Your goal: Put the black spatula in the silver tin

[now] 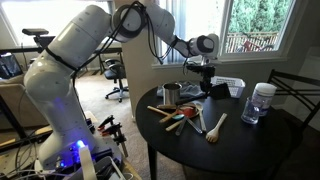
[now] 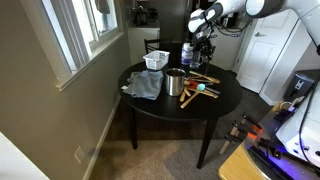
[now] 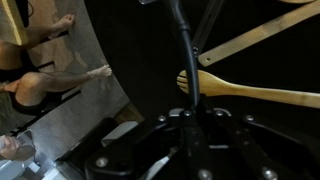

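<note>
The robot's tool (image 3: 196, 114) is closed tight on the thin dark handle of the black flat-headed spatula (image 3: 184, 50). In the wrist view the handle goes straight into the middle of the tool. I think the tool holds it by the neck near the head, and the head sticks out on one side and the handle on the other.

The tool hangs above the round black table (image 1: 255, 140), not down on it. I think that keeps the spatula from bumping the light wooden fork (image 3: 255, 96) lying under it.

The small shiny silver tin (image 1: 171, 95) stands upright near the table's edge, off to one side of the tool. Its open top faces up, so the spatula can go in from above.

The next job, I think, is to carry the spatula over the tin and lower it in. The tin is small and could tip if it gets knocked.
</note>
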`<state>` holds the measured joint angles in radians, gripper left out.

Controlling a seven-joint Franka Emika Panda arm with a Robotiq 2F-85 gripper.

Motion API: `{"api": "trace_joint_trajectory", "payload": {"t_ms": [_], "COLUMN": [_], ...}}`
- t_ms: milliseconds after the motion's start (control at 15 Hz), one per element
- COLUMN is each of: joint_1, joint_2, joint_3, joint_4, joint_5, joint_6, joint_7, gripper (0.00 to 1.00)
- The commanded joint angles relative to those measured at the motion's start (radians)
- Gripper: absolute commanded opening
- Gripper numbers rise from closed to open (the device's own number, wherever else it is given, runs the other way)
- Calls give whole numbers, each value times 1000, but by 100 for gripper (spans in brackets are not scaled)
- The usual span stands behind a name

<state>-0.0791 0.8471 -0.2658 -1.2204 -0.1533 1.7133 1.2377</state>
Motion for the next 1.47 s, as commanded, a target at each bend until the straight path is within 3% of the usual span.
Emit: {"api": "trace_joint_trajectory", "payload": {"t_ms": [0,333,400,800,1133,1400], "joint_1": [-12,-20,-10,24,55,122], "joint_2": [-54,-118,-121,-170,-207,-298], "joint_3": [18,47,37,18,31,18], "joint_4": [-33,-69,-69,-177,-293,-434], "joint_5": [8,28,25,9,15,-15], "joint_6": [6,47,74,435,581,740], "joint_7": [-42,-131,-92,55,67,78], "gripper": [8,8,8,8,8,8]}}
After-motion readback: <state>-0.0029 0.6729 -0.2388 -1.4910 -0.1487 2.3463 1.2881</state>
